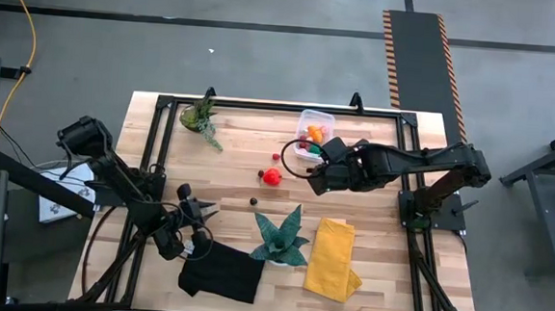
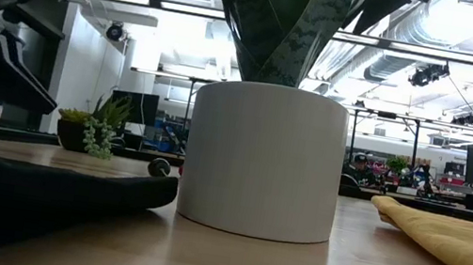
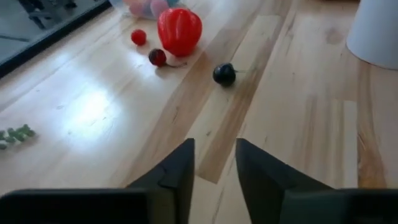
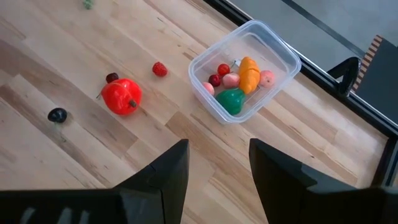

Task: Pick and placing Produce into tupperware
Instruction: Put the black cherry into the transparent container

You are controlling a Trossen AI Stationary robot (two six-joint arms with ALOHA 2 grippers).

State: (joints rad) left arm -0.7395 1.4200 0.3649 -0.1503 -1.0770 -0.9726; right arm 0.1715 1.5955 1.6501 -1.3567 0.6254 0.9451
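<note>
Overhead, my right gripper (image 1: 308,169) hangs spread and empty just beside the tub (image 1: 315,132) holding produce (image 1: 315,135), while from the left wrist my left gripper (image 3: 214,163), slightly parted, faces the pepper (image 3: 179,30) near that tub.

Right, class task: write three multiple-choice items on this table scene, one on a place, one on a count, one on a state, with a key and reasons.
1. Where does the tupperware sit, seen from above?
A. Near the table's far edge
B. On the yellow cloth
C. Under the black cloth

2. How many produce pieces lie loose on the wood outside the tub?
A. One
B. Four
C. Nine

3. What is the right gripper holding?
A. The red pepper
B. The tub
C. Nothing

Key: 1 A, the tub stands by the far rail. 2 B, the red pepper, small red berry, dark red piece and black piece. 3 C, its fingers stand apart with bare wood between.
</note>
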